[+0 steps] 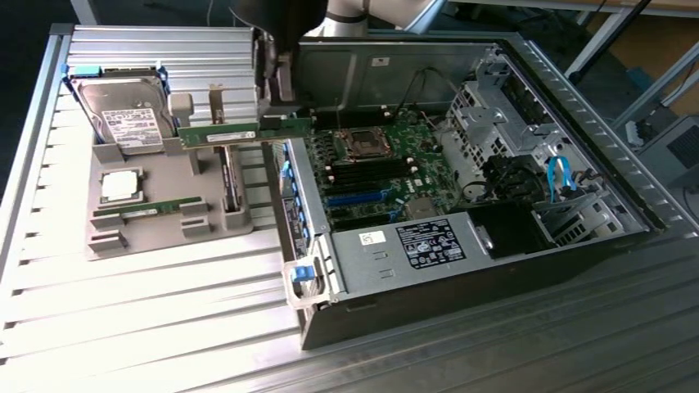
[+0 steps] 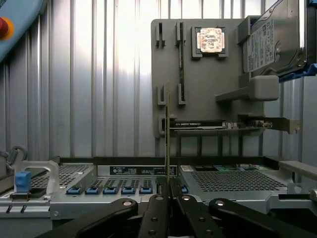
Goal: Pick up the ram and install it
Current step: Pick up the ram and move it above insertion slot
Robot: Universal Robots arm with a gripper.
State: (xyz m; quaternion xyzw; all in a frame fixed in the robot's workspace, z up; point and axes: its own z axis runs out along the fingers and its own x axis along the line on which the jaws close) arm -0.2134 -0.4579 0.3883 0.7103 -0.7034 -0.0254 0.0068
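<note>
– Whereabouts of the ram (image 1: pixel 224 133)?
– Pinched in the jaws, gripped nearer its end on the exterior view's right. Hangs over the edge of the grey tray (image 1: pixel 164 176), just beside the open computer case (image 1: pixel 437 303). Looks lifted clear of the tray's holders, by judgement.
– State of the jaws?
– Pressed onto both faces of the stick. In the wrist view, seen edge-on, rising as a thin line from between the fingers (image 2: pixel 154 213).
– Long axis?
– Runs across the exterior view from left to right, roughly level, long edge downward.
– Direction to the memory slots (image 1: pixel 352 173)?
– Toward the exterior view's right and lower, on the motherboard (image 1: pixel 415 135), just beside the processor socket (image 1: pixel 364 146). Seem to run about parallel to the held stick; hard to tell exactly.
– Anything else near?
– Second green stick (image 1: pixel 147 210) resting in the tray, well apart from the jaws. Hard drive (image 1: pixel 126 123) and processor chip (image 1: pixel 120 186) there too.
</note>
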